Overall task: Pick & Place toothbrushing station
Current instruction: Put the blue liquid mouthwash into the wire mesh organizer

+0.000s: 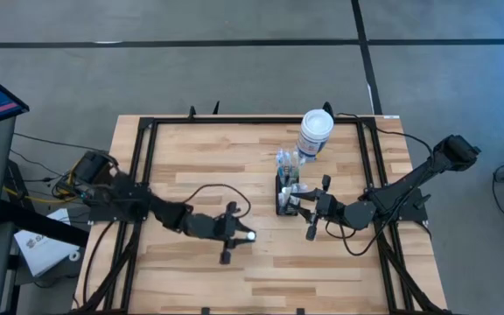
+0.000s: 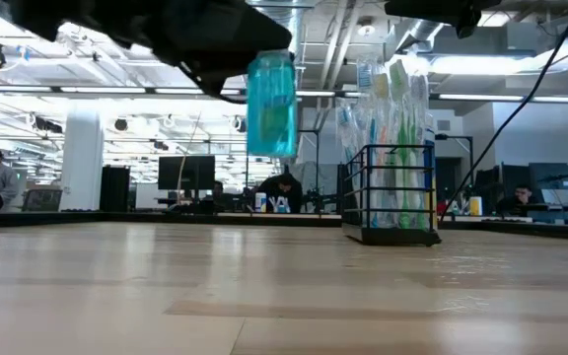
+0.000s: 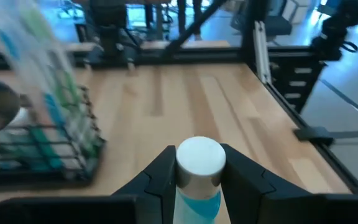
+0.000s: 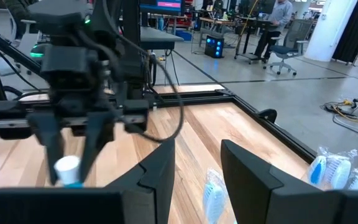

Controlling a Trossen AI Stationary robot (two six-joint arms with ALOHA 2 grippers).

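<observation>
From above, the wooden table (image 1: 208,157) carries the toothbrushing station (image 1: 285,194) near its middle, my right gripper (image 1: 297,203) beside it with jaws apart, holding nothing. Level view: my left gripper (image 2: 227,59) holds a blue tube (image 2: 270,104) aloft. Left wrist: my fingers (image 3: 160,180) clamp its white cap (image 3: 200,158).

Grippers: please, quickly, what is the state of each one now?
Left gripper: shut on the small blue tube with a white cap, lifted above the table.
Right gripper: open, holding nothing, over the black wire caddy.
</observation>
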